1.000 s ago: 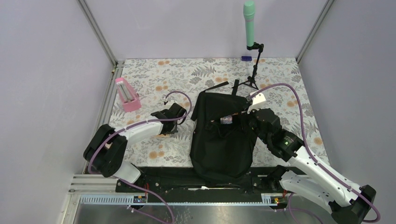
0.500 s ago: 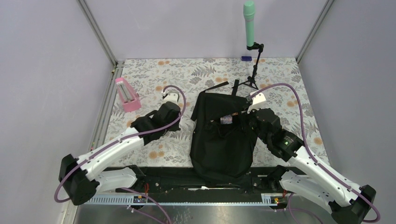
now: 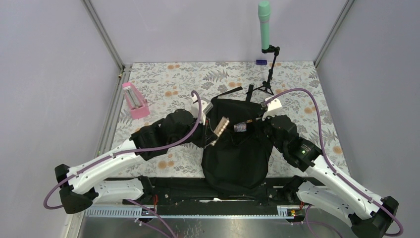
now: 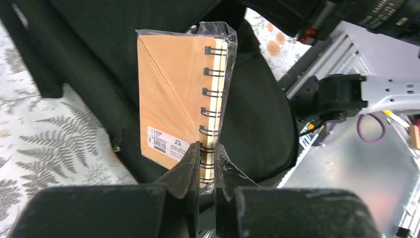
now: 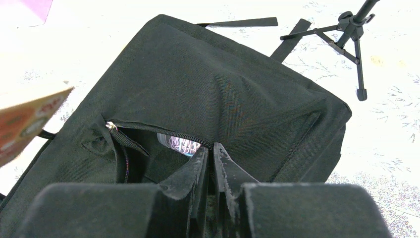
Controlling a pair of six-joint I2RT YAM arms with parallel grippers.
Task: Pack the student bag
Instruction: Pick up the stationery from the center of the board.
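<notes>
The student bag (image 3: 236, 158) is a large black backpack lying in the middle of the table, its zipper opening (image 5: 148, 133) held apart. My right gripper (image 5: 210, 153) is shut on the bag's fabric edge at the opening and lifts it. A purple-and-white printed item (image 5: 178, 144) shows inside the bag. My left gripper (image 4: 207, 151) is shut on a spiral-bound orange notebook (image 4: 173, 109) in clear plastic wrap, held by its wire spine above the bag's left side. The notebook (image 3: 219, 129) also shows in the top view, just left of the opening.
A pink stand (image 3: 134, 100) is at the back left of the floral table cover. A black tripod (image 3: 267, 82) holding a green microphone (image 3: 264, 25) stands at the back, just beyond the bag. The bag's straps (image 3: 232, 91) trail toward the tripod.
My left arm has swung right from the table's left side to over the bag, carrying the notebook. My right gripper has stayed on the bag's edge.
</notes>
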